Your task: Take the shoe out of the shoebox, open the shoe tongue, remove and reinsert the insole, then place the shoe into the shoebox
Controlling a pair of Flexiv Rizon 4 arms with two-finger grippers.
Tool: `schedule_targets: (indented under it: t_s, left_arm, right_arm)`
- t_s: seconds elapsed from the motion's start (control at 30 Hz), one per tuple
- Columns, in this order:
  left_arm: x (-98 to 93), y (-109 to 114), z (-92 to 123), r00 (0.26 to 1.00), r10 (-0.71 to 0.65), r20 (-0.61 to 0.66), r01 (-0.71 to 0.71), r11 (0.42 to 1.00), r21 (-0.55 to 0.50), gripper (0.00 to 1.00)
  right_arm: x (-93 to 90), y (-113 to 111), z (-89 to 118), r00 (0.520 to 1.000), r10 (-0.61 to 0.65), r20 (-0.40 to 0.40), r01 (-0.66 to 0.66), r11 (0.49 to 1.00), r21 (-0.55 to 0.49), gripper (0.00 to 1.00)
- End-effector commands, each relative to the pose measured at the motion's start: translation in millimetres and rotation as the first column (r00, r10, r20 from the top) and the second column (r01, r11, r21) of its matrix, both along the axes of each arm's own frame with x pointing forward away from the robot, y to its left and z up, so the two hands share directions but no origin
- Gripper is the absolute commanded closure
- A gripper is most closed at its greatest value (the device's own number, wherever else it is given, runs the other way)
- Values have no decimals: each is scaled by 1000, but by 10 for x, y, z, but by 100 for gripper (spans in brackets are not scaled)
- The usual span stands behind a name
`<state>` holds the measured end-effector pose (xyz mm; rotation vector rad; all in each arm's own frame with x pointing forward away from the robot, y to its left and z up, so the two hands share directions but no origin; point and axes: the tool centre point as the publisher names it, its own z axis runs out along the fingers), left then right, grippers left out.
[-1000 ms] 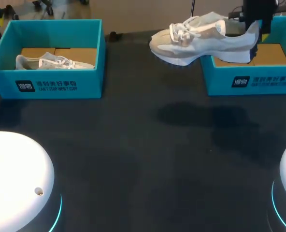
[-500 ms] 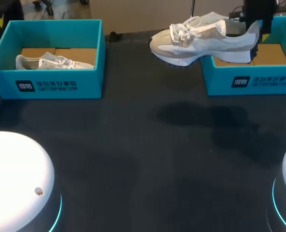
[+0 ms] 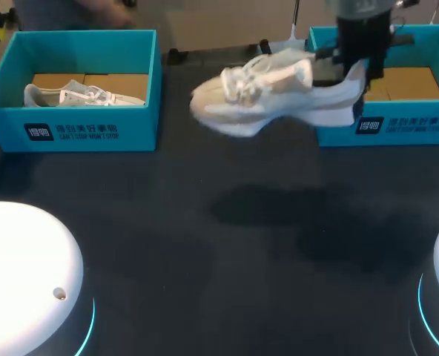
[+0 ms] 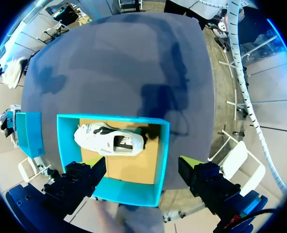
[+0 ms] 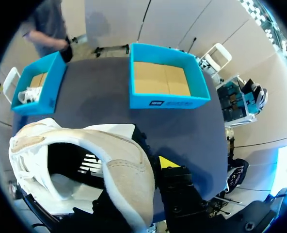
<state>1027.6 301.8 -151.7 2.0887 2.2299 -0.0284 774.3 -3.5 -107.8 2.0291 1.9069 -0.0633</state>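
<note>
A dark table [image 3: 227, 245] seen from above carries 2 open teal shoeboxes, the left shoebox [image 3: 93, 130] at 10 o'clock and the right shoebox [image 3: 405, 126] at 2 o'clock, each with a brown cardboard floor. A cream and white shoe [image 3: 264, 93] hangs in the air at 12 o'clock, clear of the table, toe pointing to 9 o'clock, heel at the right shoebox's near left corner. The right gripper [image 3: 362, 63] is clamped on the shoe's heel collar. A second shoe [image 3: 78, 95] lies inside the left shoebox. The left gripper [image 4: 143, 172] hovers above that box, fingers wide apart, holding nothing.
</note>
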Motion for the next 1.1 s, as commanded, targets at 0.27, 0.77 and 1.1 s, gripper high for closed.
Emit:
schedule_targets:
  t_s: [0.27,0.77,1.1]
  left_arm:
    - [-15,-1,3,1000,0,2,0,1000,3,0]
    - [-15,-1,3,1000,0,2,0,1000,3,0]
    - [-15,-1,3,1000,0,2,0,1000,3,0]
  right_arm:
    - [-564,463,-160,1000,10,-1,-10,1000,-1,100]
    - [-906,707,-252,1000,13,-26,-12,999,48,100]
    - [-906,707,-252,1000,13,-26,-12,999,48,100]
